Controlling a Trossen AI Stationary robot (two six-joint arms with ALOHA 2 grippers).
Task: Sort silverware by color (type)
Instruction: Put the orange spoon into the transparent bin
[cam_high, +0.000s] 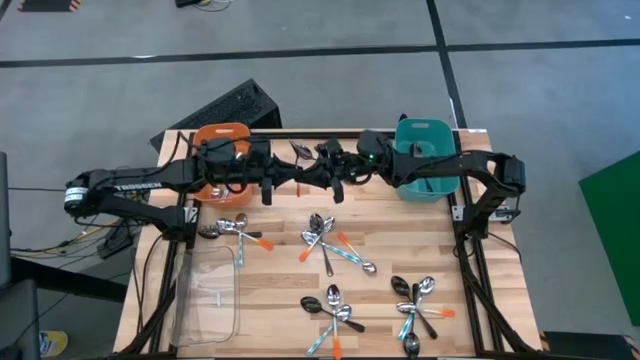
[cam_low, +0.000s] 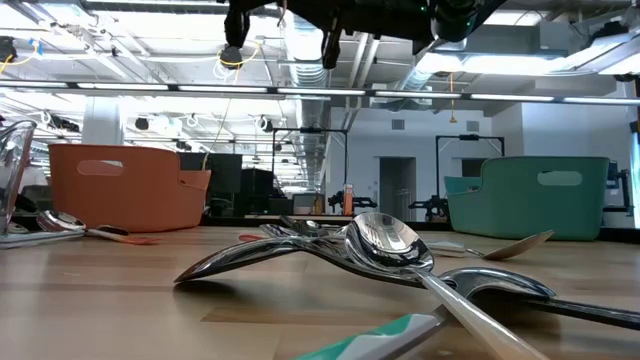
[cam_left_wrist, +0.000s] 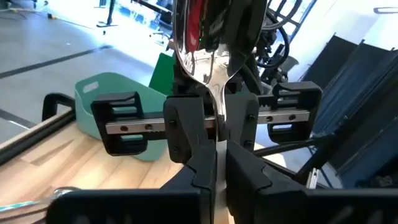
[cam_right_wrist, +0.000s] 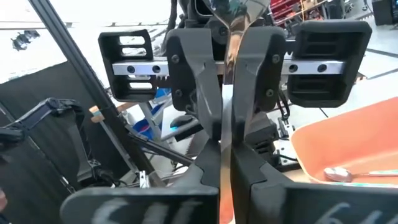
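High view: we look straight down from above on the whole wooden surface (cam_high: 290, 290), both arms reaching in from either side.
Low view: we sit at surface height, facing level across it into the room, with spoons (cam_low: 385, 245) very near the lens.
Left wrist view: we look past that arm's fingers (cam_left_wrist: 186, 134) toward the teal bin (cam_left_wrist: 106, 99).
Right wrist view: we look past its fingers (cam_right_wrist: 193, 87) toward the orange bin (cam_right_wrist: 348, 149).
Shared: both bins appear in the high and low views too.
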